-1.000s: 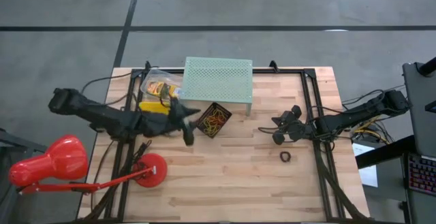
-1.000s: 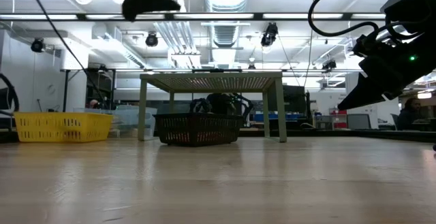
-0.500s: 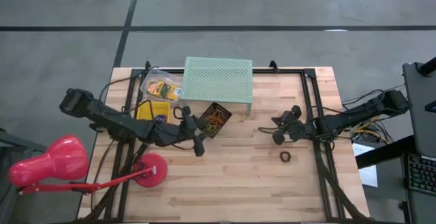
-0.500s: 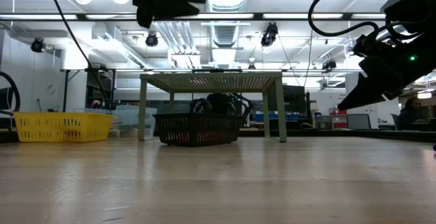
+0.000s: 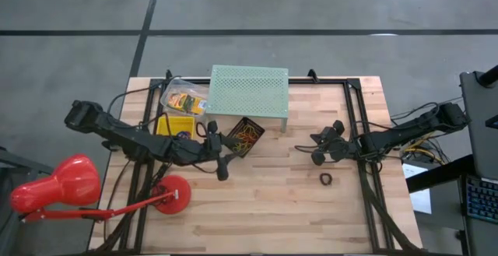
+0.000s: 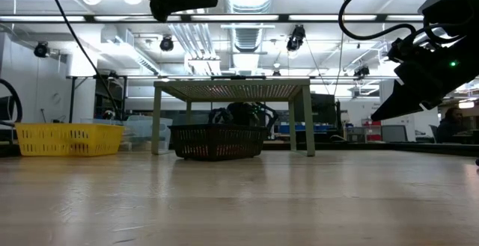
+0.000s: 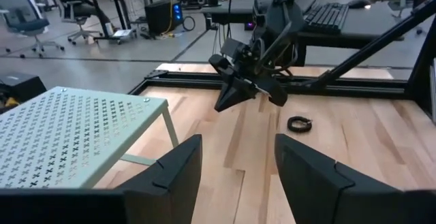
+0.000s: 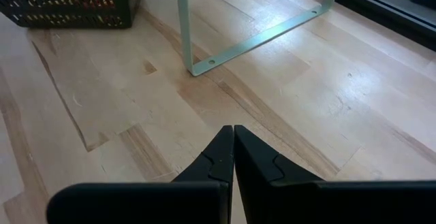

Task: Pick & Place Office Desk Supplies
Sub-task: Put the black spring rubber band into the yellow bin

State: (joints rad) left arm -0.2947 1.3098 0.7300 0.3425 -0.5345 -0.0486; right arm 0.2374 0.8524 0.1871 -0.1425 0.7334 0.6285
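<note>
From above, the left gripper (image 5: 222,163) hangs over the middle of the worktop (image 5: 264,209), just on the near side of the black basket (image 5: 246,135) of coloured rubber bands (image 5: 243,138); its fingers (image 7: 174,173) stand apart with nothing between them, which its own wrist view makes plain. That wrist view also looks across at the right gripper (image 7: 228,100) and at a small black ring roll (image 7: 298,123) lying flat on the wood to the right of it. The overhead view places that ring roll (image 5: 326,179) toward the right edge, apart from the right gripper (image 5: 317,150), whose fingers (image 8: 218,157) are pressed together and hold nothing, as its wrist view shows.

The overhead view shows the far-left corner: a yellow tray (image 5: 176,124) and a clear bag of yellow-orange boxes (image 5: 184,100), both beside the mint-green stand (image 5: 249,90) at the far edge. The basket sits just in front of the stand's middle. The level view shows the basket (image 6: 217,141) beneath the stand's top and both arms raised off the wood.

The red lamp's base (image 5: 171,194) rests near the left edge. But for the ring roll, the whole near half of the worktop, from the lamp base to the right rail, lies bare, as does the strip between the two grippers.
</note>
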